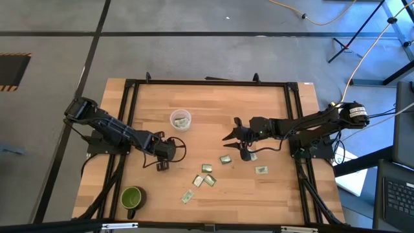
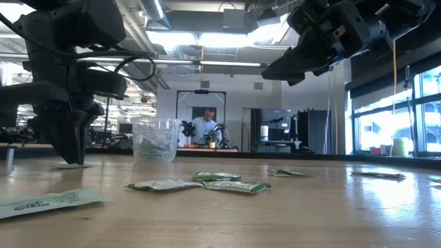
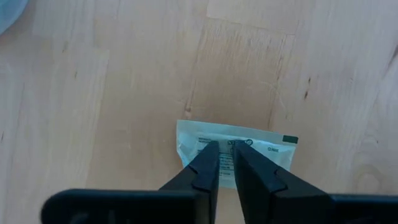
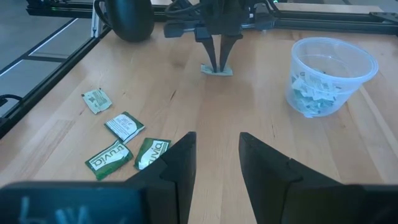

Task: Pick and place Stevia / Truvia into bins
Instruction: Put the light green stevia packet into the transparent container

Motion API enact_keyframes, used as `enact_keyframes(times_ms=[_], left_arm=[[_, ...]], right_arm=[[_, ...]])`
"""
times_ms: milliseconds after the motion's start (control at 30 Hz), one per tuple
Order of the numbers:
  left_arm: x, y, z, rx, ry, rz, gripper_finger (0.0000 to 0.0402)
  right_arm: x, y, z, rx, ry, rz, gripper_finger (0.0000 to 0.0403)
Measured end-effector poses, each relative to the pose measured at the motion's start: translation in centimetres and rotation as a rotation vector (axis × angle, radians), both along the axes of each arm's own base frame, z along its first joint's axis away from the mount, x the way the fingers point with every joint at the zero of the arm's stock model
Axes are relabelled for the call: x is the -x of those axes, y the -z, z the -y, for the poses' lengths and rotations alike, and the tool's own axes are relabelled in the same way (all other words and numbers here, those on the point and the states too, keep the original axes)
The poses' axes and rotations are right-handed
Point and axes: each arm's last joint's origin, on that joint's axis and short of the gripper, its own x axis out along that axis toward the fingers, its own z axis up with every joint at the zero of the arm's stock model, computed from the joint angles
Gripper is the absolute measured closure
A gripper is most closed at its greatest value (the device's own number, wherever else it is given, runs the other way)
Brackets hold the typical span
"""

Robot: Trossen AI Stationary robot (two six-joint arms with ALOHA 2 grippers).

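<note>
Note your left claw (image 3: 226,163) down on the surface (image 1: 213,116), fingers slightly parted astride a sachet (image 3: 236,144); your right claw (image 4: 216,163) hovers released above loose sachets (image 1: 208,175) near the cup (image 1: 180,120).

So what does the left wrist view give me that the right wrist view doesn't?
Only the left wrist view shows the white paper sachet close up, lying flat on the wooden table with the left gripper fingertips over it and a narrow gap between them.

Only the right wrist view shows the whole clear plastic cup with sachets inside, four loose green sachets, and the open right gripper.

Both show that same white sachet under the left gripper, small and distant from the right wrist.
</note>
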Motion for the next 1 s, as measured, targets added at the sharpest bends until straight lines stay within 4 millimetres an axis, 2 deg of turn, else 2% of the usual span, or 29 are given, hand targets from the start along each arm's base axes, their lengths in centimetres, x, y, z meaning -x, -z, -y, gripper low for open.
enact_keyframes(times_ms=[167, 500, 800, 1000], left_arm=[[0.0, 0.0, 0.0, 0.004, 0.001, 0.001, 0.0396], [-0.3, -0.4, 0.2, 0.007, 0.051, -0.022, 0.04], [-3.2, -4.8, 0.8, -0.03, 0.151, 0.08, 0.0399], [-4.9, -7.7, -0.6, -0.243, 0.112, 0.152, 0.04]], right_arm=[[0.0, 0.0, 0.0, 0.0, 0.0, 0.0, 0.0278], [0.0, 0.0, 0.0, 0.0, 0.0, 0.0, 0.0278], [0.0, 0.0, 0.0, 0.003, -0.002, 0.0, 0.0278], [0.0, 0.0, 0.0, 0.022, -0.009, 0.004, 0.0278]])
